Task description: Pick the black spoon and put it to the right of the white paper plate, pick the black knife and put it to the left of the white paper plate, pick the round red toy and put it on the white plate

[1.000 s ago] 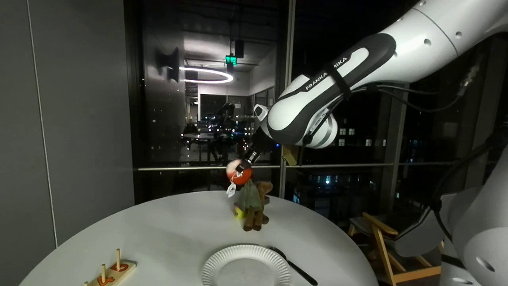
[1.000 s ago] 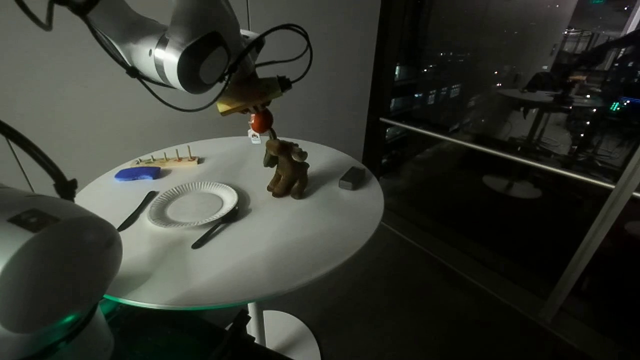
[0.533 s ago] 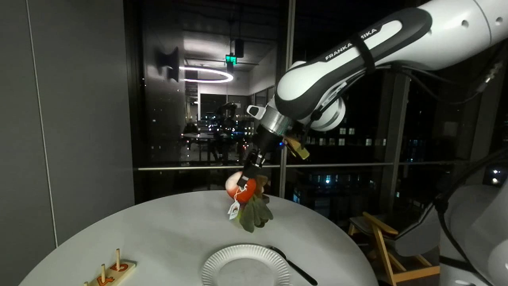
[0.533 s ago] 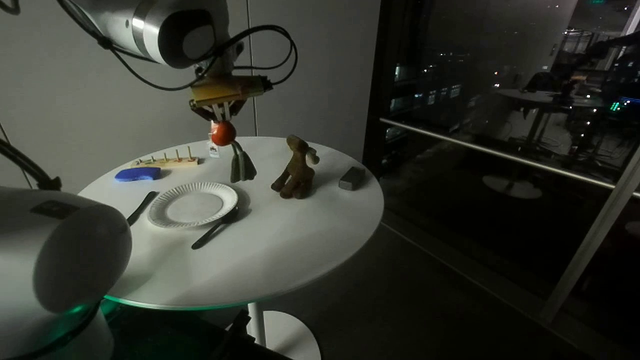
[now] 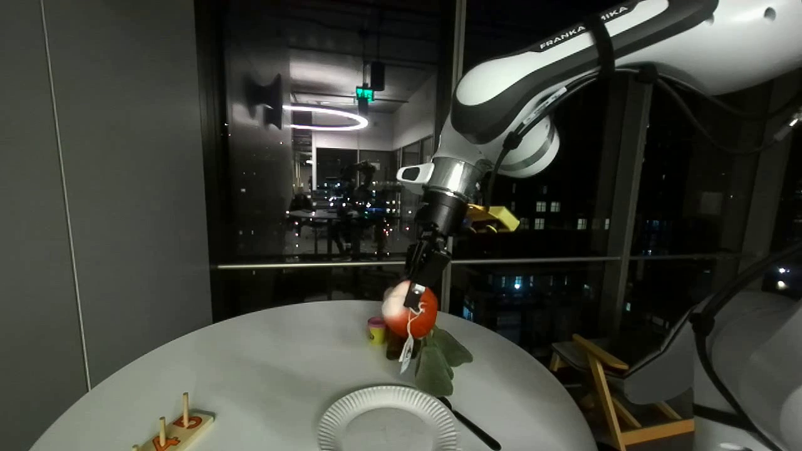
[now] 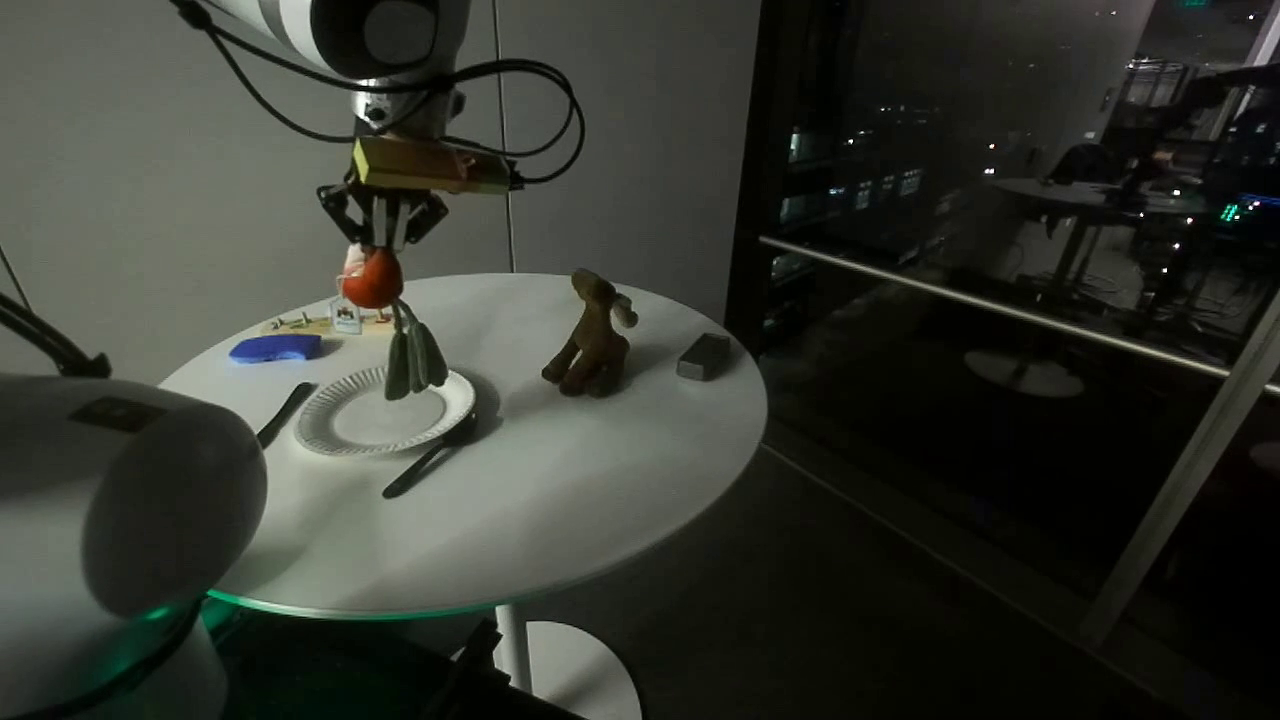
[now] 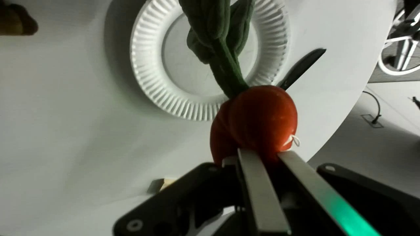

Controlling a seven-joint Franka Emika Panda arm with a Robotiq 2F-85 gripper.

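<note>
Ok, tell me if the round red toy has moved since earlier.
Yes: in an exterior view, the round red toy has shifted left and slightly down across the picture, toward the white paper plate, which stays put.

My claw [image 7: 267, 154] has smooth, metallic fingers [image 7: 262, 193]. Red toy [image 7: 262, 114]: smooth, slight sheen; green leaves [image 7: 210, 19]: matt cloth. Plate [image 7: 190, 109]: paper, fluted rim. Table [image 7: 82, 131]: smooth, matt. Peg board [image 5: 178, 433]: bare wood. Knife [image 7: 303, 67]: black, probably plastic; dim light prevents confirmation.
</note>
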